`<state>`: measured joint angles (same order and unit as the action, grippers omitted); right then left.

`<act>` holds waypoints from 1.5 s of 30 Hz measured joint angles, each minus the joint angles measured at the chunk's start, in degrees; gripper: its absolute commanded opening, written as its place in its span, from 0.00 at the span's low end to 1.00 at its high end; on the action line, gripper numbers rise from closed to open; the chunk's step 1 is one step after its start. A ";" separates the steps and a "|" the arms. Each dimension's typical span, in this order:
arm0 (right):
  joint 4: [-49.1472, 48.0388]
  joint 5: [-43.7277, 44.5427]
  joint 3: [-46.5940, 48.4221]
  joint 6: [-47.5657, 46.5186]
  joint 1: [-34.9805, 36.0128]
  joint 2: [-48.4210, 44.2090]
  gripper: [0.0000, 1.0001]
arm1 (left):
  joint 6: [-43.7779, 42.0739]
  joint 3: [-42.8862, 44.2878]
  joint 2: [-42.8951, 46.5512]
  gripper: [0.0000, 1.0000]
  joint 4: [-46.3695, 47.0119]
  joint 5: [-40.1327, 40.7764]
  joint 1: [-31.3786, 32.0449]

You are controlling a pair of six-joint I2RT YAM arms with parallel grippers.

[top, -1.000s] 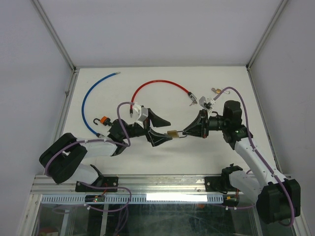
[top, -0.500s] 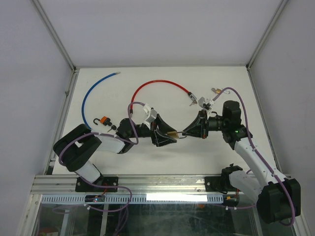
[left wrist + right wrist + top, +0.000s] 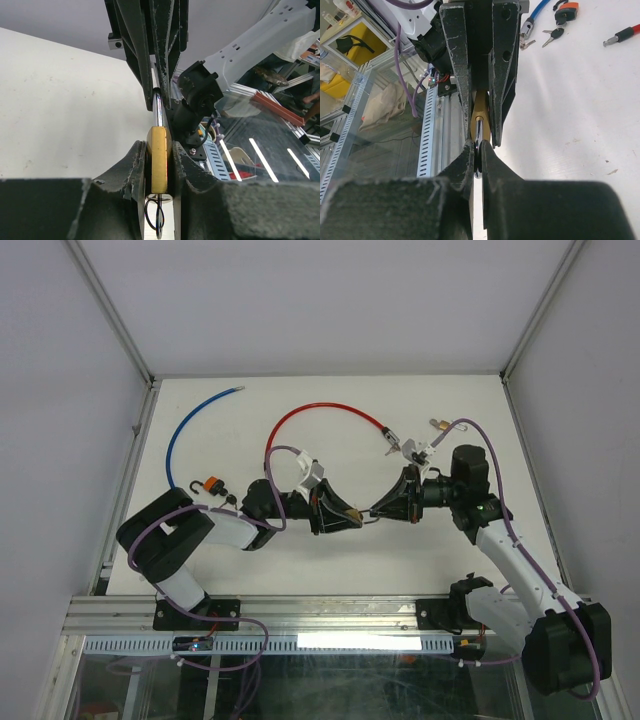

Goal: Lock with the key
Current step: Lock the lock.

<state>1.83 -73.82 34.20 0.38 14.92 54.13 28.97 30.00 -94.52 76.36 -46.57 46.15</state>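
Note:
A small brass padlock [image 3: 351, 511] hangs above the table between the two arms. My left gripper [image 3: 338, 512] is shut on its brass body [image 3: 158, 159], one finger [image 3: 134, 165] on each flat side. A thin black ring with what looks like the key [image 3: 159, 215] hangs from the padlock's underside. My right gripper [image 3: 378, 508] is shut on the steel shackle [image 3: 478, 131], its fingertips [image 3: 490, 155] pinching the loop. The brass body [image 3: 481, 112] shows just beyond them. In the left wrist view the shackle [image 3: 158, 107] runs up into the right gripper's fingers.
A red cable [image 3: 320, 412] and a blue cable [image 3: 185, 435] lie on the white table behind the arms. An orange padlock [image 3: 212, 484] with keys [image 3: 232, 498] lies at the left. Another small padlock [image 3: 438, 424] and keys [image 3: 392, 445] lie at the back right.
My left gripper moved right onto the padlock and closed its wide-open jaws around the brass body. The right gripper kept its hold on the shackle and stayed in place.

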 measured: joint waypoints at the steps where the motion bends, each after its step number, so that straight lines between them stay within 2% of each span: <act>1: 0.33 0.00 0.00 -0.48 0.02 0.00 0.06 | 0.02 0.00 0.00 0.00 -0.02 0.00 0.00; 3: 1.55 0.04 0.26 -2.08 0.02 0.02 0.25 | 0.07 0.00 0.00 0.00 -0.11 0.04 0.00; 4: 2.19 0.07 0.46 -2.82 0.04 0.02 0.28 | 0.07 0.00 0.00 0.00 -0.11 0.07 0.00; 5: 2.99 0.09 0.70 -3.93 0.13 0.02 0.46 | 0.07 0.00 0.00 0.00 -0.22 0.07 0.02; 6: 3.61 0.11 1.01 -5.01 0.22 0.02 0.53 | 0.07 0.00 0.00 0.00 -0.28 0.09 0.02; 9: 6.80 0.83 2.10 -9.38 0.31 -0.24 0.66 | 0.04 -0.70 0.15 0.00 -0.37 0.46 0.00; 11: 9.49 1.64 2.93 -12.68 0.31 -0.52 0.68 | 0.07 -1.88 0.42 0.00 -0.28 0.96 0.00; 13: 11.21 2.32 3.34 -15.06 0.33 -0.68 0.67 | 0.07 -2.91 0.61 0.00 -0.20 1.38 0.00; 18: 15.47 4.48 3.54 -19.63 0.48 -0.02 0.58 | 0.24 -3.69 0.94 0.00 0.35 1.75 0.00; 26: 18.84 6.67 3.80 -22.73 1.97 2.58 0.35 | 0.72 -3.69 0.96 0.00 2.10 2.73 0.00; 28: 18.82 6.49 3.80 -22.80 2.21 2.58 0.34 | 0.85 -3.69 1.01 0.00 2.25 2.82 0.00; 33: 18.10 5.51 3.80 -22.14 2.27 2.49 0.39 | 1.09 -3.69 1.01 0.00 2.56 2.89 0.00; 39: 15.98 4.26 3.80 -19.93 2.27 1.38 0.36 | 1.11 -3.69 1.01 0.00 2.54 2.89 0.00; 45: 14.23 3.43 3.78 -18.69 2.27 1.01 0.10 | 1.11 -3.69 1.03 0.00 2.54 2.89 0.00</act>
<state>16.05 -70.39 37.98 -18.31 17.19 55.13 30.09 26.30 -93.49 78.89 -43.68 46.15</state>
